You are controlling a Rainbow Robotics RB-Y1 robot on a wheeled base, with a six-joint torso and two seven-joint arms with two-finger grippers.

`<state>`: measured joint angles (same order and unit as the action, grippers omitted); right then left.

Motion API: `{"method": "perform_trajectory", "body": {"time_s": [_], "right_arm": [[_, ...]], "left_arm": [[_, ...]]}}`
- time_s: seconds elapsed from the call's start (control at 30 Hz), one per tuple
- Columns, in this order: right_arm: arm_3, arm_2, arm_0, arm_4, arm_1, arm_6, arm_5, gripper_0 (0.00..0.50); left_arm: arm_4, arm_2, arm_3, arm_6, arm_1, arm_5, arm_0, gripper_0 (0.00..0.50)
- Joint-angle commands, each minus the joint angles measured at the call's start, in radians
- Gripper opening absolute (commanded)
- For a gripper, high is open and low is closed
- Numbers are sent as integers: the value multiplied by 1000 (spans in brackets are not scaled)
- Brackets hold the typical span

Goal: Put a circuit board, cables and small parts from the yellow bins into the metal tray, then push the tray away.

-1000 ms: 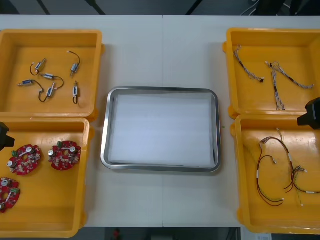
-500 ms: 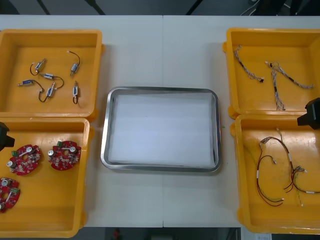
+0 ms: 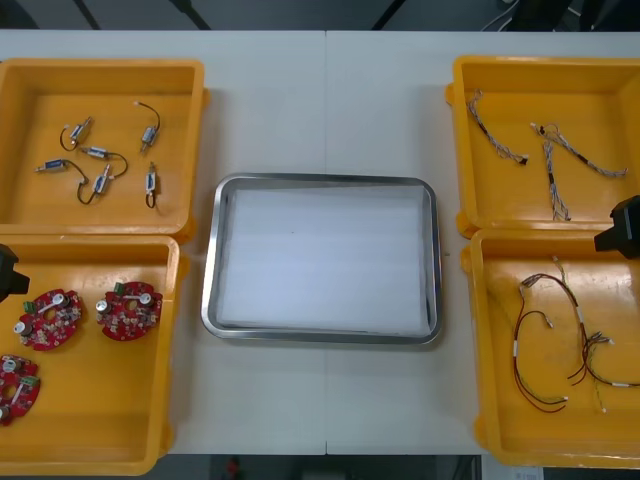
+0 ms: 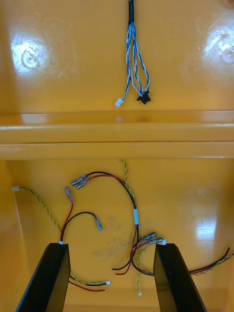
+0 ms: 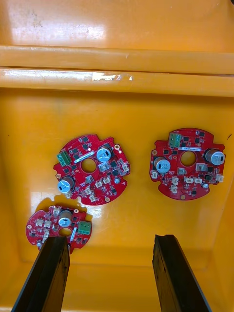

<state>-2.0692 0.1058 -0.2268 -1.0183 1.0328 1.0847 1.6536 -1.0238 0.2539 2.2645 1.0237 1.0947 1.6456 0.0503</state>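
A light table (image 3: 330, 90) carries four yellow bins (image 3: 100, 66), two at each side. The metal tray (image 3: 212, 250) sits between them, its white floor bare and nothing loaded yet. The left gripper (image 5: 111, 273) hangs over the near left bin, fingers spread wide and holding nothing, above three round red circuit boards (image 5: 105, 168). The right gripper (image 4: 111, 278) hangs over the near right bin, fingers likewise spread and empty, above loose red, black and yellow cables (image 4: 136, 214). Twisted blue and white cables (image 3: 550, 165) lie in the far right bin and small metal parts (image 3: 97, 153) in the far left one. The likeliest trouble is on the right: the cables cross and loop over one another, so a pinch on one could drag up several or snag on the bin wall. On the left, the boards lie flat and two sit close together, so a closing finger could skid off a thin edge or shove the neighbour. The small parts trail wires that may catch each other. No brand, label or writing is legible; any print on the boards is too fine to read.
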Motion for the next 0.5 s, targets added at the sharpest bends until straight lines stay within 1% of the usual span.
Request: {"method": "perform_trajectory", "body": {"time_s": [0.03,0.5], "right_arm": [[-5,20,9,3,-7,18,2,500],[-5,20,9,3,-7,18,2,500]], "left_arm": [[-7,27,24,13,42,-9,19,500],[-7,27,24,13,42,-9,19,500]]}}
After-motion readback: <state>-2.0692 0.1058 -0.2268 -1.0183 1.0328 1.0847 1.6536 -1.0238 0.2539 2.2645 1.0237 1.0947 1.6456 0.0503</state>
